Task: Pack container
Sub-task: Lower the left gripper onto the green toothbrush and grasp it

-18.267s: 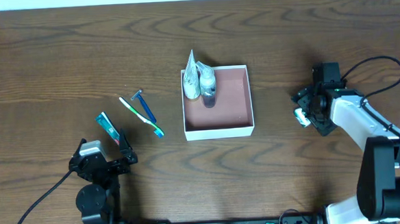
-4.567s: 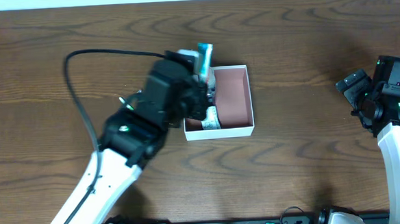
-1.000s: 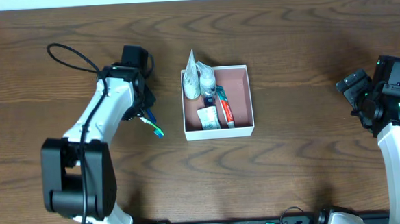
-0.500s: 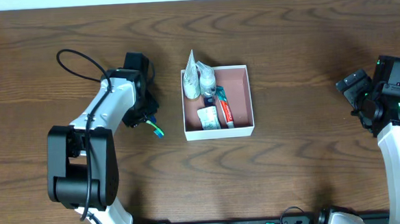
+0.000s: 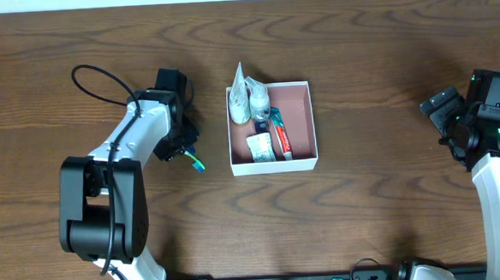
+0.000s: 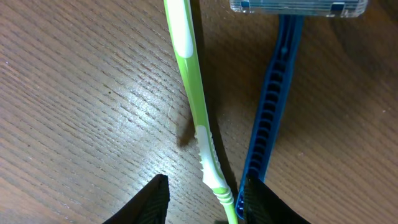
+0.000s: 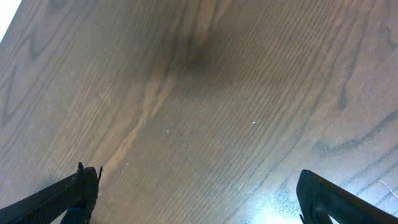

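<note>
1. Container (image 5: 274,165) sits open-topped at the middle of the worktop (image 5: 391,218), with its walls square to the worktop edges.
2. Four things lie inside it. A red-and-green toothpaste tube (image 5: 280,132) runs near to far, and a small white sachet (image 5: 261,147) lies just left of it. A clear bottle (image 5: 258,101) and a white tube (image 5: 239,89) stand in the far-left corner, the tube's tip poking past the far wall.
3. Left tool (image 6: 204,199) is low over the worktop to the left of the container. It does not touch the container; a strip of bare wood shows between them.
4. Its fingers (image 6: 155,199) stand partly apart, straddling the handle of a green toothbrush (image 6: 193,99). A gap shows on one side of the handle, so the tool is not clamped on it.
5. A blue razor (image 6: 270,112) lies just beside the toothbrush, angled so that the two draw together toward the fingers. Its handle end reaches the other finger, and I cannot tell whether they touch.
6. Right tool (image 7: 199,202) is at the right side of the worktop, well apart from the container. Its fingers are spread wide over bare wood with nothing between them.
</note>
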Action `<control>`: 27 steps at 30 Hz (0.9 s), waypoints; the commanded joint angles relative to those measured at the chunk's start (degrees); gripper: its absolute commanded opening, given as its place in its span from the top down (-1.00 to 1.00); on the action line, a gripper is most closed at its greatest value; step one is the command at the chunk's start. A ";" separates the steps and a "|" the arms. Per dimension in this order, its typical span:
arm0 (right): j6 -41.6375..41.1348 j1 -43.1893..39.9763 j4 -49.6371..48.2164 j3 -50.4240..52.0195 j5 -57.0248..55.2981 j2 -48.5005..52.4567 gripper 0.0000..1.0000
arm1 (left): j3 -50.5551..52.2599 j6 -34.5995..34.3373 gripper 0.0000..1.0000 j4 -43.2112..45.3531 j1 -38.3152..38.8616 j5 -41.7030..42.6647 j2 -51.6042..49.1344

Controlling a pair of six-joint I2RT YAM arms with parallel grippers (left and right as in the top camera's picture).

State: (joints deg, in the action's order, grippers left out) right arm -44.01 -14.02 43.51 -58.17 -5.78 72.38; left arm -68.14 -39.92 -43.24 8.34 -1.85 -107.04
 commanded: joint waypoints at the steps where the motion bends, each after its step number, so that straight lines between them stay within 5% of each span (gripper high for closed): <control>1: 0.81 -0.42 0.02 -0.55 -0.20 0.17 -0.98 | 0.44 -1.14 0.20 -0.13 -0.28 -0.04 -0.46; 20: 0.81 -0.42 0.02 -0.55 -0.20 0.17 -0.99 | 6.95 -2.21 0.21 6.73 -0.28 -0.04 -0.46; 27: 0.81 -0.42 0.02 -0.55 -0.20 0.17 -0.99 | 6.95 -2.19 0.84 7.34 -0.28 -0.04 -0.46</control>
State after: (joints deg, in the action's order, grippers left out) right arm -44.01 -14.02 43.53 -58.17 -5.78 72.38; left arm -62.70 -42.09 -35.55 8.32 -1.43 -106.72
